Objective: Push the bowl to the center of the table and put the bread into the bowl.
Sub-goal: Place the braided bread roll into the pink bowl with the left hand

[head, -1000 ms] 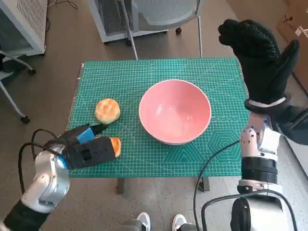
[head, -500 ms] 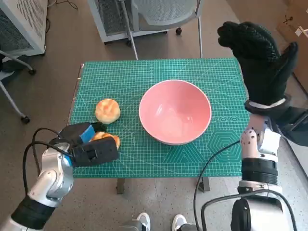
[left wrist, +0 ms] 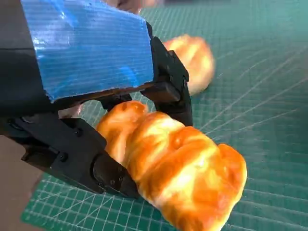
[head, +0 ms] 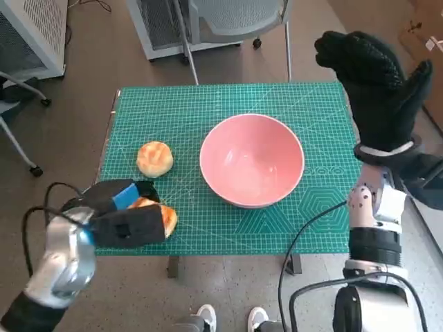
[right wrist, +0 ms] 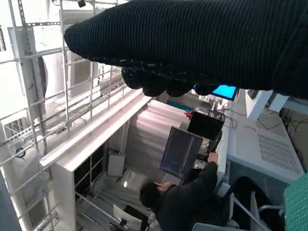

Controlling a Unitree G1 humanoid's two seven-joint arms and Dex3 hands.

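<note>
1. Two bread pieces are in play: a long golden loaf [left wrist: 178,173] clamped in the left hand [head: 121,214], and a round bun [head: 154,158] lying on the green mat to the left of the bowl [head: 252,160].
2. Judged from the head view, the pink bowl already sits about mid-table, so the pushing part of the task looks done.
3. Nothing lies inside the bowl, so the bread part is still open.
4. In the left wrist view the left hand's black fingers [left wrist: 166,91] close over the loaf from above and below, and it sticks out past them; the loaf is firmly gripped.
5. That hand and its loaf sit to the lower left of the bowl, near the table's front edge and well apart from the bowl's rim.
6. Whether the loaf is lifted off the mat or resting on it is hard to tell from either view.
7. The right hand [head: 377,83] is raised to the right of the bowl, beyond the table's far right corner, fingers curled forward and holding nothing.
8. What remains, as it appears: carry the loaf across to the bowl and release it inside, and possibly the bun after it.
</note>
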